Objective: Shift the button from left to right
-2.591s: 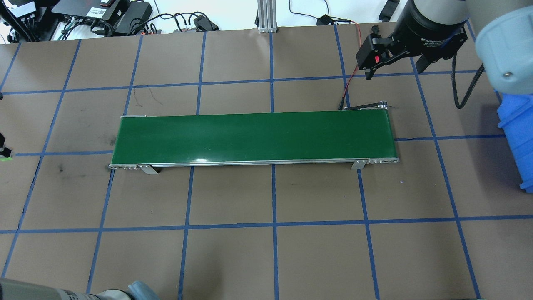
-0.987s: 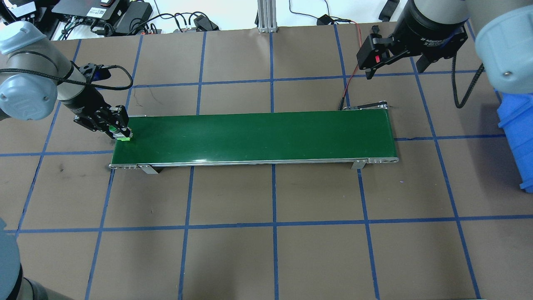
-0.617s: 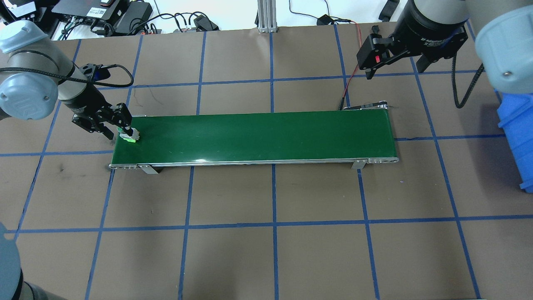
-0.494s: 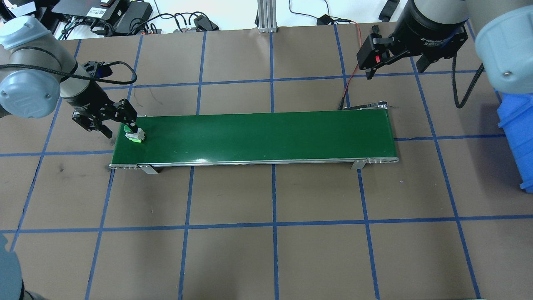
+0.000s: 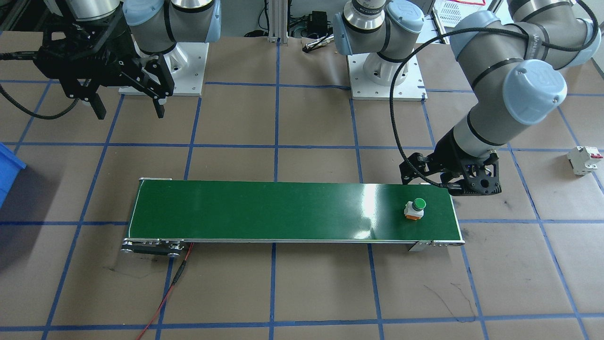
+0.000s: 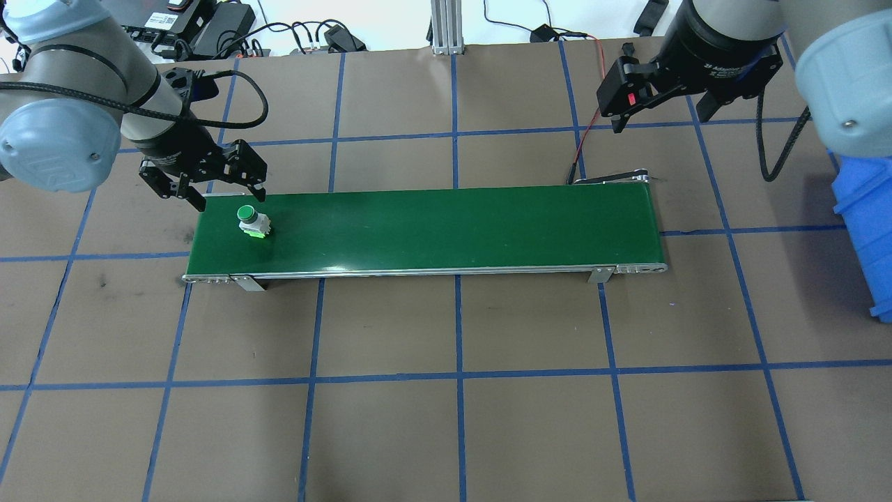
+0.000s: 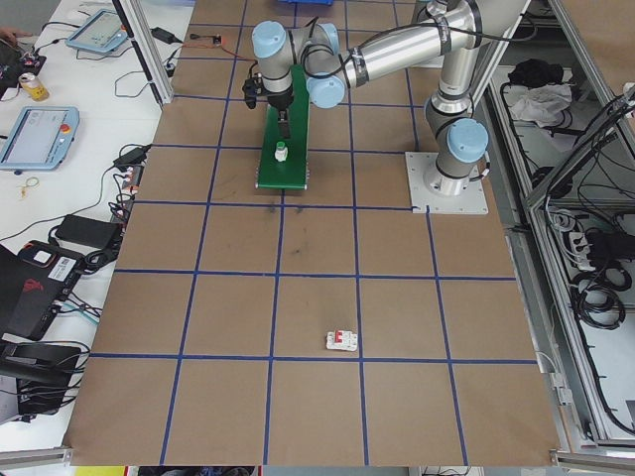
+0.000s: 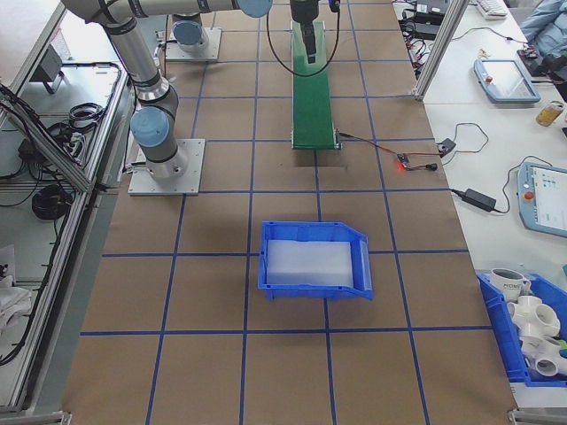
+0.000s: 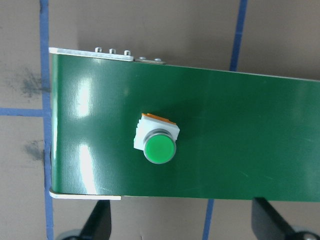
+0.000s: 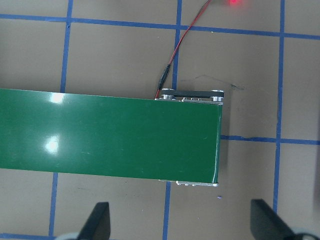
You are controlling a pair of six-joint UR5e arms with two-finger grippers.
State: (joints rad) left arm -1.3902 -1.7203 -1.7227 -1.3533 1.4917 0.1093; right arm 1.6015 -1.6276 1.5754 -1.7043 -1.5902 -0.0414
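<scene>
While the button [image 6: 252, 223] stands upright on the green belt [image 6: 446, 230] near its left end, the left gripper [image 6: 206, 183] hangs just beside it — jaws spread, holding nothing. Well apart, the right gripper [image 6: 662, 111] hovers past the belt's other end — also spread, empty.

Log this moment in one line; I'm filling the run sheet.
button: on belt's left end, released | left gripper: open, clear | right gripper: open, waiting

One button [image 6: 252, 222], one green conveyor belt [image 6: 453, 226], two robot hands, left hand [image 6: 221, 186] and right hand [image 6: 662, 108], two blue bins [image 8: 315, 259], one circuit breaker [image 5: 584, 159].
</scene>
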